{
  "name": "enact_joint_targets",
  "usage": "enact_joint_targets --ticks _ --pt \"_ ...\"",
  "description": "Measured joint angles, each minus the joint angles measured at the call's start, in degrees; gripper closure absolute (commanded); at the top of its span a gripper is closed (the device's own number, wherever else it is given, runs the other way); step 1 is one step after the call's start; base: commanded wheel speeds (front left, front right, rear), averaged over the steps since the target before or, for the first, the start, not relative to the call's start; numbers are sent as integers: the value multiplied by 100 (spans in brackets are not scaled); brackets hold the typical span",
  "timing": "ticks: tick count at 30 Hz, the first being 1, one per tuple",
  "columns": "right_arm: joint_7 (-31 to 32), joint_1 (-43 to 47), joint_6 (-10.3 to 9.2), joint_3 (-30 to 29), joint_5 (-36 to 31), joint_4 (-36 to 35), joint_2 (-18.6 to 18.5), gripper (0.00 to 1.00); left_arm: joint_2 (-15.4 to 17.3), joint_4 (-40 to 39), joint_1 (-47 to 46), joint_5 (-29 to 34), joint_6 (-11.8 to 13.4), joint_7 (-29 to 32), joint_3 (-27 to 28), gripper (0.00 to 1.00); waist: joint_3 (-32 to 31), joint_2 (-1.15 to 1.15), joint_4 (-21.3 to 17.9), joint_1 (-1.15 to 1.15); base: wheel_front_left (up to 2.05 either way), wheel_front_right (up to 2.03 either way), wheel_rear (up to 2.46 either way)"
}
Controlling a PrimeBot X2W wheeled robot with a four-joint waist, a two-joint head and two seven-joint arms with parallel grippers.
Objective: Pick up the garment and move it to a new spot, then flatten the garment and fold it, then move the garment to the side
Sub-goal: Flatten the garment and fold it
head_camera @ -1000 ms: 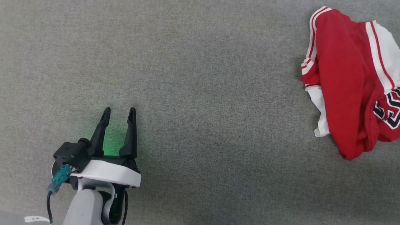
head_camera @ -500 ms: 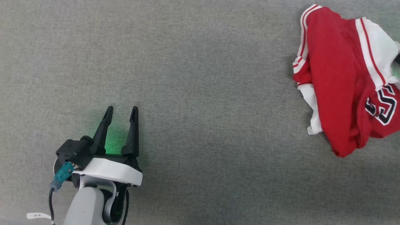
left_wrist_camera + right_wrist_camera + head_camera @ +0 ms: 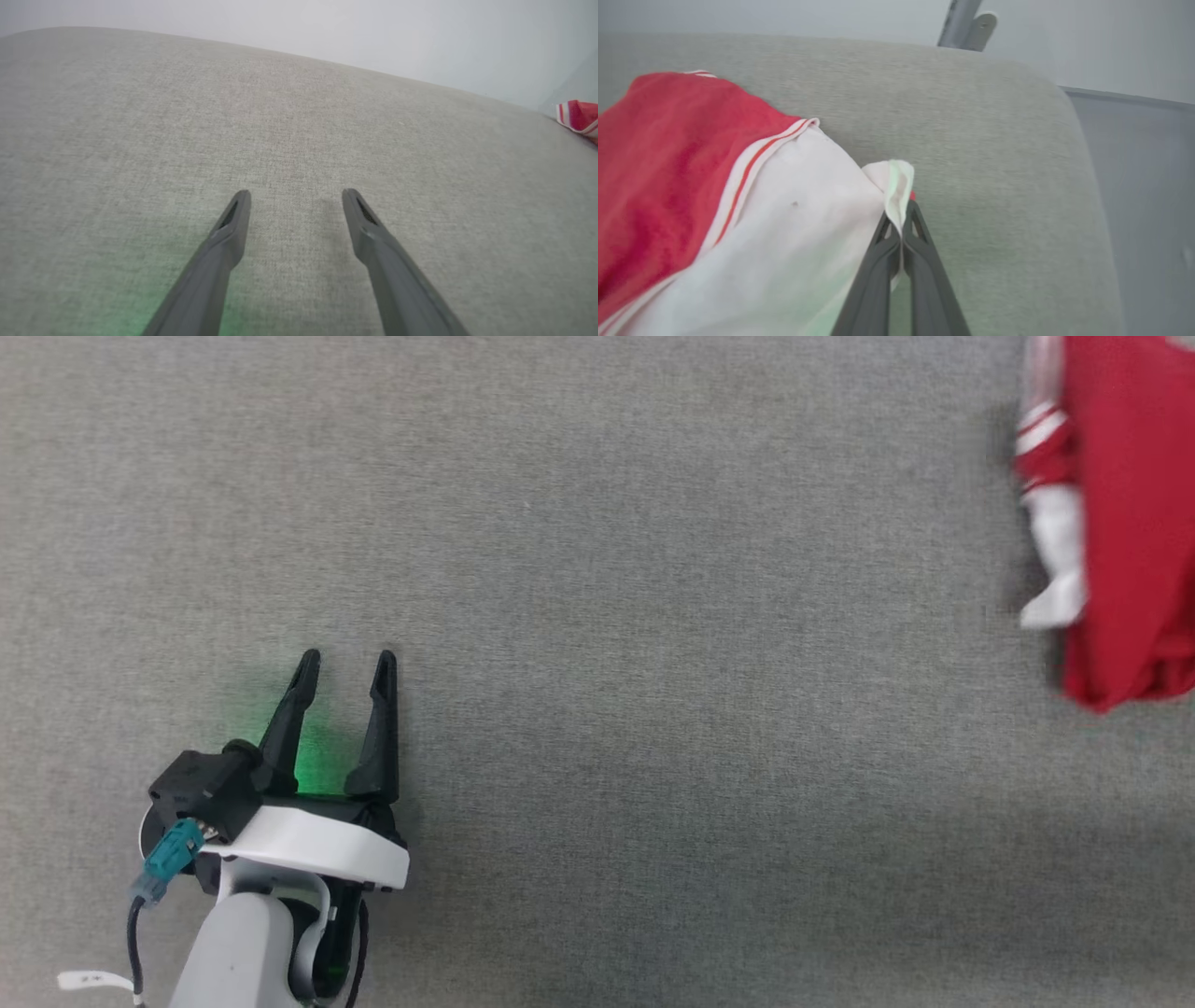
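Observation:
The garment, red with white sleeves and striped trim, hangs bunched and motion-blurred at the right edge of the head view, cut off by the frame. In the right wrist view my right gripper is shut on a fold of the garment's white sleeve, the cloth draping to the left of the fingers. A small corner of the garment shows at the far right in the left wrist view. My left gripper rests open over the grey fabric surface at the lower left, far from the garment, its fingers with nothing between them.
The grey fabric surface ends in a rounded edge on the right of the right wrist view, with grey floor beyond it. A grey metal bracket stands behind the far edge. A pale wall lies past the surface.
The garment has shifted up and to the right, now blurred and partly out of the head view, its number print gone from sight. The left gripper stays open in nearly the same place.

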Motion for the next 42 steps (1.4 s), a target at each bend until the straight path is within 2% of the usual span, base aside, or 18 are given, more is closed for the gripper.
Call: enact_joint_targets --ticks 1,3,6,15,16,17,18,25,30,34,35,39,42 --pt "0 0 0 0 0 0 0 100 0 0 0 0 0 0 0 0 0 0 0 0 0 0 0" --pt "-309 124 -1 -624 -132 300 -52 100 46 -14 -56 0 0 0 -37 0 59 0 -49 0 0 0 0" --pt "-542 331 -1 -1032 -285 572 -14 100 101 -16 -63 -2 0 0 -55 0 85 0 -89 0 0 0 0" --pt "-890 622 -1 -1296 -446 828 346 100 260 -5 -84 -8 0 0 -81 0 70 0 -214 0 0 0 0" --pt "-928 634 -1 -1295 -466 823 387 68 285 -3 -90 -8 0 0 -86 0 51 0 -225 0 0 0 0" --pt "-1029 648 -1 -1303 -487 814 426 21 300 -3 -91 -8 -1 0 -91 0 29 0 -237 0 0 0 0" --pt "-1155 672 0 -1321 -506 798 450 0 311 -5 -91 -8 -1 0 -100 0 2 0 -247 0 0 0 0" --pt "-2142 1163 -1 -1436 -626 368 636 0 527 -165 -90 -114 0 0 -231 0 -284 0 -362 0 0 0 0" --pt "-3029 1755 1 -1213 -579 -401 1082 0 901 -280 -253 -216 -1 0 -512 0 -520 0 -540 0 0 0 0" --pt "-3533 2295 -2 -920 -544 -948 1495 0 1166 -315 -425 -353 -1 -1 -866 0 -721 0 -745 0 0 0 0" --pt "-3533 2295 -2 -920 -544 -948 1495 0 1166 -315 -425 -353 -1 -1 -866 0 -721 0 -745 0 0 0 0" --pt "-3946 2817 -1 -659 -453 -1527 1874 0 1555 -278 -1001 -508 -1 156 -1759 0 -887 0 -951 0 0 0 0" --pt "-4175 3133 -1 -673 -399 -1834 2154 0 1778 -325 -1826 -962 -1 704 -2649 0 -971 0 -1104 0 0 0 0"
